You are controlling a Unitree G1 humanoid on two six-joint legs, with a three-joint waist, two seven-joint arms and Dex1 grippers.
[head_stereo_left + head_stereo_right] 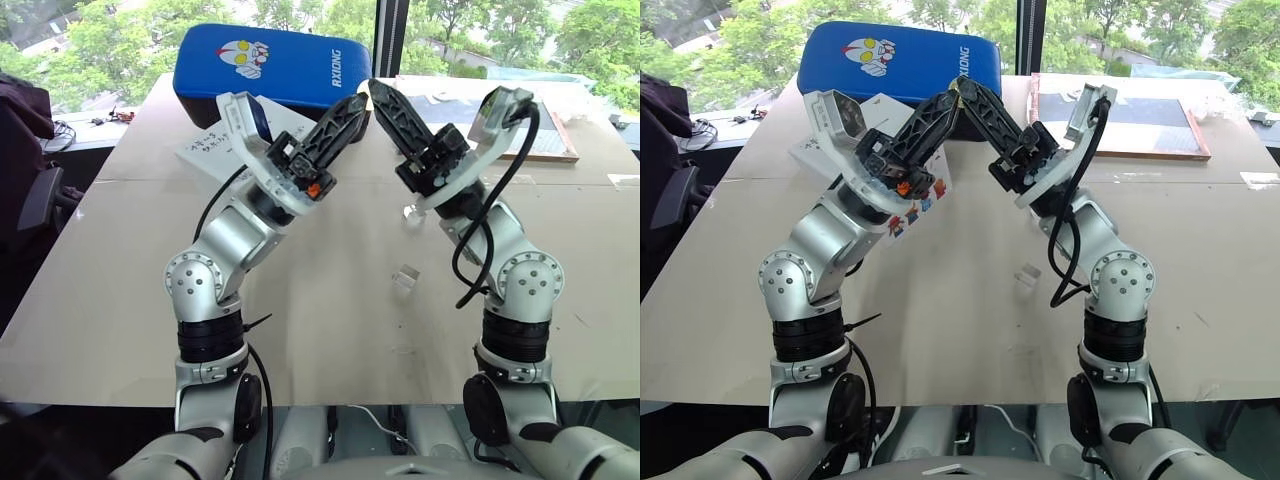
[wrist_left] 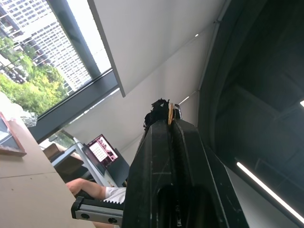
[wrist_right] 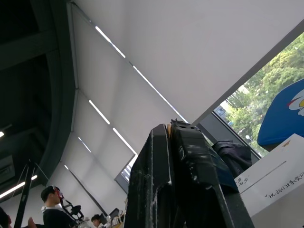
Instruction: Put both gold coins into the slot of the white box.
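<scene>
**Both grippers raised, tips meeting over the table**

The beige table (image 1: 330, 330) fills the scene. At its far edge lies a blue cushion (image 1: 275, 62) with a cartoon face, and to the far right a flat framed board (image 1: 1140, 125).

The white box (image 1: 875, 165) sits on the far left part of the table, just near of the cushion, with handwriting on its plain top face and cartoon figures on its near side. The left arm crosses in front of it, and the slot cannot be made out.

Both arms rise from the near edge and lean inward, so that the two grippers meet tip to tip above the table's far middle. The left gripper (image 1: 358, 103) is clenched, and the left wrist view shows the thin edge of a gold coin (image 2: 170, 114) pinched between its fingertips. The right gripper (image 1: 376, 88) is also clenched; in the right wrist view a thin yellowish edge shows at its tip, but whether that is a coin cannot be told.

Two small clear cubes rest on the table right of centre, one (image 1: 405, 279) nearer and one (image 1: 412, 215) farther, partly behind the right arm.
</scene>
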